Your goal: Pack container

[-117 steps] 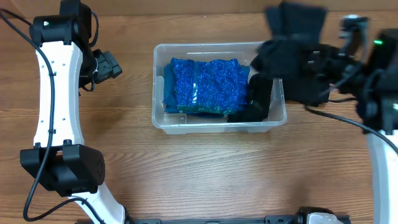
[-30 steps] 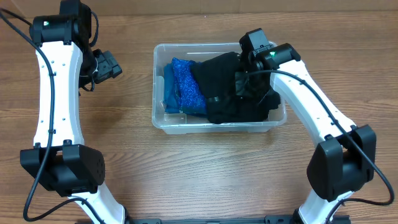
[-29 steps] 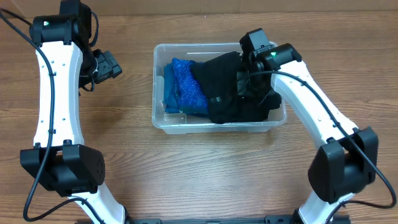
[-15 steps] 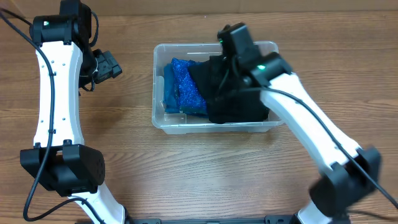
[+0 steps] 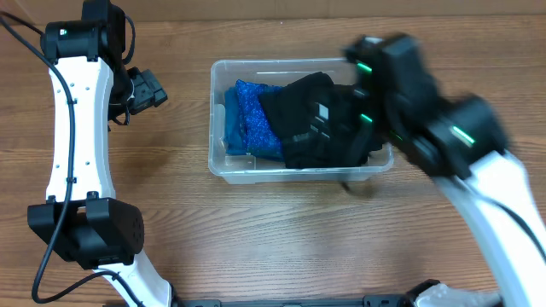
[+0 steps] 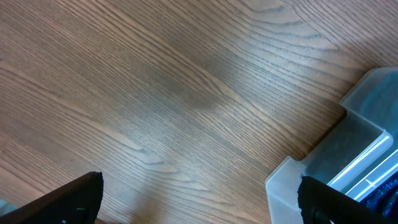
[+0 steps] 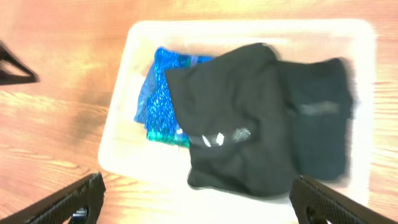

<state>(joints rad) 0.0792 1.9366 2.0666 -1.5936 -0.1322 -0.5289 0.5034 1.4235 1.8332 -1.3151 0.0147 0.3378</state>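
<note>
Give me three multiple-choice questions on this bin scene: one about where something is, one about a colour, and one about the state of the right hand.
1. Where is the black garment?
A) inside the container, partly over the blue garment
B) on the bare wood
C) beneath the blue garment

2. What colour is the garment at the container's left end?
A) red
B) white
C) blue

3. What state is the right hand in?
A) shut on the black garment
B) open, holding nothing
C) shut on the container's rim

Answers:
1 A: the overhead and right wrist views show it in the container, overlapping the blue one.
2 C: the fabric there is sparkly blue.
3 B: the right wrist view shows its fingers spread wide with nothing between them.
</note>
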